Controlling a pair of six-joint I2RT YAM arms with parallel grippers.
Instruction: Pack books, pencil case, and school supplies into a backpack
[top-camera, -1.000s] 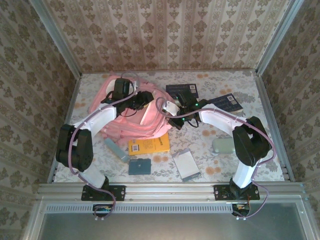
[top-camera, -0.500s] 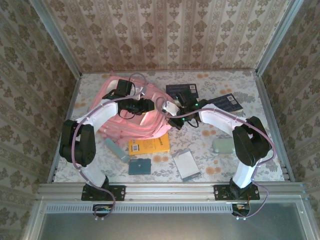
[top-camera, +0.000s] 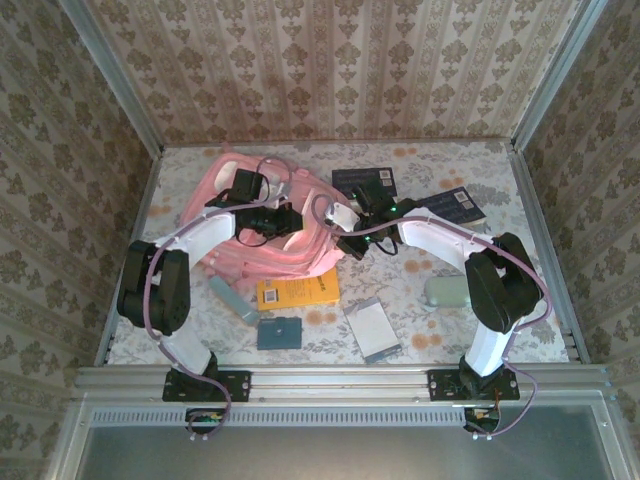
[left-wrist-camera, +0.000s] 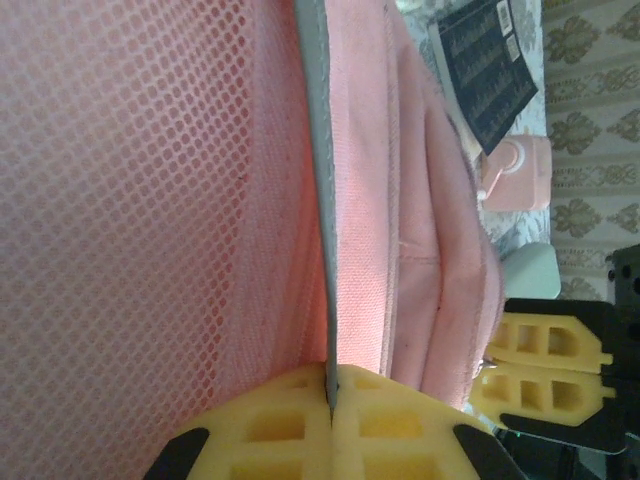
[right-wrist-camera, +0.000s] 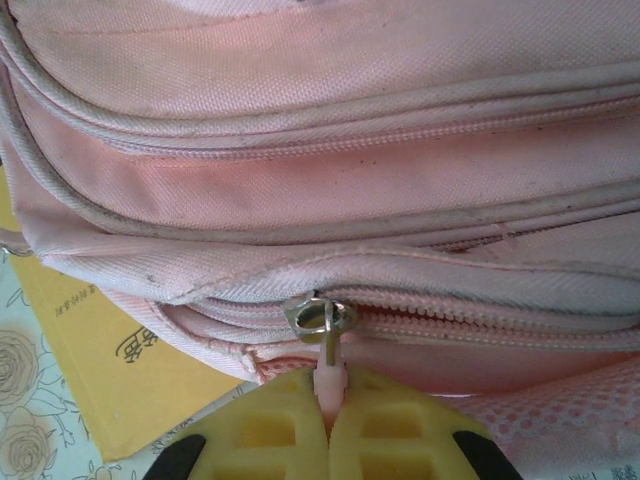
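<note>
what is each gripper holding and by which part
The left gripper is shut on the backpack, pinching its grey edge trim. The right gripper is shut on the backpack's zipper pull.

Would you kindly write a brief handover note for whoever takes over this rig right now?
Left gripper: shut on grey piping of the backpack.
Right gripper: shut on a zipper pull; that zip looks open.
On the table, in front of the backpack: orange-yellow book, teal rectangle, silver-framed rectangle; navy books farther back.
Done: nothing packed yet. Left: load everything.
</note>
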